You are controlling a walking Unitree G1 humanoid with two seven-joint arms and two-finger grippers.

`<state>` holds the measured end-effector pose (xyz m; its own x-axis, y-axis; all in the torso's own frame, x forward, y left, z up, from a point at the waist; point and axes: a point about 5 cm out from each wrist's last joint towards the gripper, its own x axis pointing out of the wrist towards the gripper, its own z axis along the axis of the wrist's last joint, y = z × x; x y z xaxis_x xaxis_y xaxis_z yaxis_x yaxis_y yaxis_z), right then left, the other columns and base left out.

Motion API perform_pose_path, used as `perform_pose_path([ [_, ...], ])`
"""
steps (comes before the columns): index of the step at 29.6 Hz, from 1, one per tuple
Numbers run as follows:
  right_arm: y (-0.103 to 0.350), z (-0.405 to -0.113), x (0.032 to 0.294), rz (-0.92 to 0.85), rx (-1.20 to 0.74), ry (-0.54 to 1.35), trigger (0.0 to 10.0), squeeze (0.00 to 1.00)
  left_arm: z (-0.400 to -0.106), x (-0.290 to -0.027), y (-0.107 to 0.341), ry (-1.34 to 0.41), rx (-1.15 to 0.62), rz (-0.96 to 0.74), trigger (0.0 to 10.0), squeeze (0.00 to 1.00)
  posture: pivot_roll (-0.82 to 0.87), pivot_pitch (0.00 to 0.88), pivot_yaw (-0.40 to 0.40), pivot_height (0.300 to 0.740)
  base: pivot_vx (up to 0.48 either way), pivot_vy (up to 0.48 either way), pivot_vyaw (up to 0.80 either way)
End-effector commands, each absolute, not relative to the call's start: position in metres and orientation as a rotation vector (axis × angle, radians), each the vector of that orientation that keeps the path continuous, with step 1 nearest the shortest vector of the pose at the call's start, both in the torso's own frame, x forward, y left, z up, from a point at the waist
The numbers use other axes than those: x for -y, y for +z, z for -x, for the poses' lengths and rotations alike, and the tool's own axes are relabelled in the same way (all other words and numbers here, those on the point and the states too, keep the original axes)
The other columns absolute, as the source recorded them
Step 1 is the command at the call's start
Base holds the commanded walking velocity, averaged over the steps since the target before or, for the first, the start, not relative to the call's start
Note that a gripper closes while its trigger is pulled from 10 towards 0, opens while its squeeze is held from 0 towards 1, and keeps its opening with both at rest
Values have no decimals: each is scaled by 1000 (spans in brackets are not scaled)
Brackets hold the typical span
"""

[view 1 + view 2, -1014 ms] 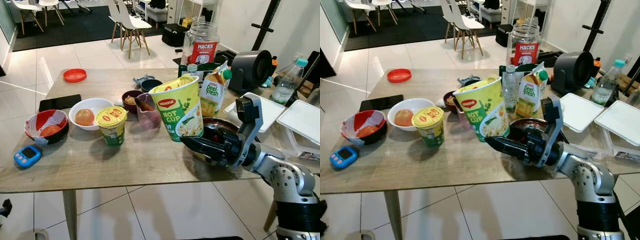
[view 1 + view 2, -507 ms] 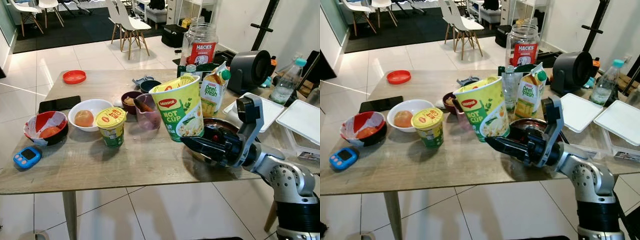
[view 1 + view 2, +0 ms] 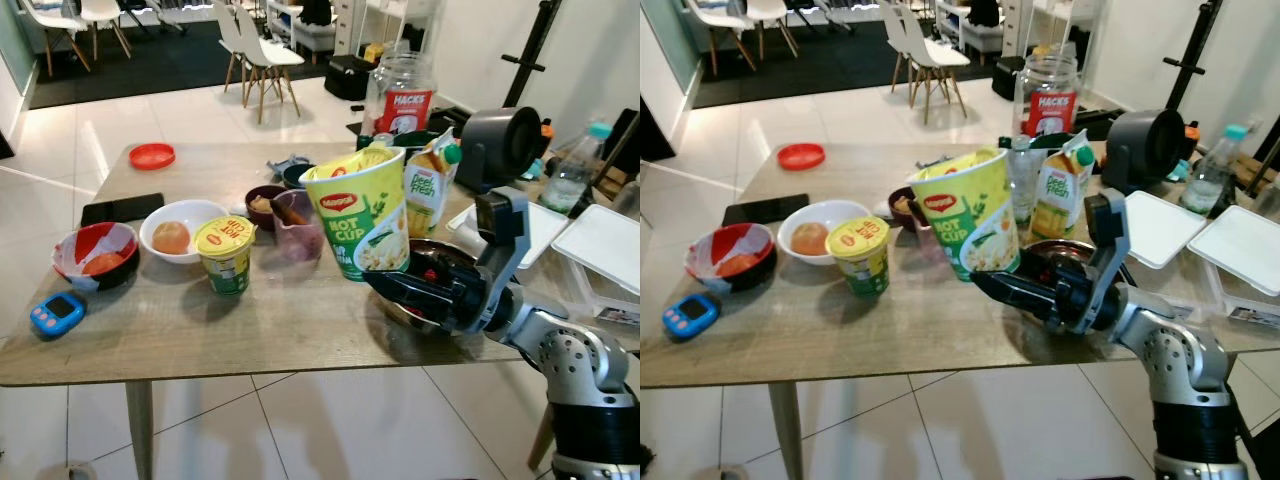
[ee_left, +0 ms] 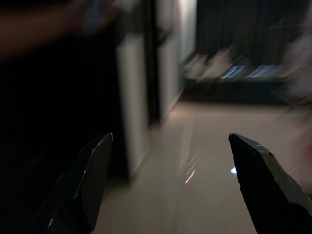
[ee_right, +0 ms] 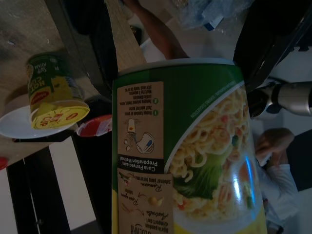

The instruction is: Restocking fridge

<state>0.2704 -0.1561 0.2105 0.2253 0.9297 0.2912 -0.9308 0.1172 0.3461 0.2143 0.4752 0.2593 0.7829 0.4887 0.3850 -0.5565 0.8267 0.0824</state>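
Left wrist view blurred and dark; in the head view, dark pan (image 3: 440,262) half hidden behind the right gripper, table (image 3: 250,320) cut off rightward.

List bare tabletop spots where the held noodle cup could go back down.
Best is the bare front strip of the table, between the small noodle cup and the right gripper holding the big Hot Cup. Also free: the back-left stretch near the red lid and black phone. Centre and right are crowded.
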Motion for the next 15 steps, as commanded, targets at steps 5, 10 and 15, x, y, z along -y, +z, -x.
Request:
perform_pose_path([
  [5,212,-269,153,-530,43,1369,10000,0,-236,-444,303,248,470,-270,10000,0,-31,0,7,740,0,0,0],
  [10,205,-268,145,-552,38,1373,10000,0,-256,-375,326,-273,507,-291,10000,0,-25,0,10,740,0,0,0],
  [15,199,-263,133,-532,3,1414,10000,0,-253,-313,344,-756,544,-239,10000,0,-23,0,14,740,0,0,0],
])
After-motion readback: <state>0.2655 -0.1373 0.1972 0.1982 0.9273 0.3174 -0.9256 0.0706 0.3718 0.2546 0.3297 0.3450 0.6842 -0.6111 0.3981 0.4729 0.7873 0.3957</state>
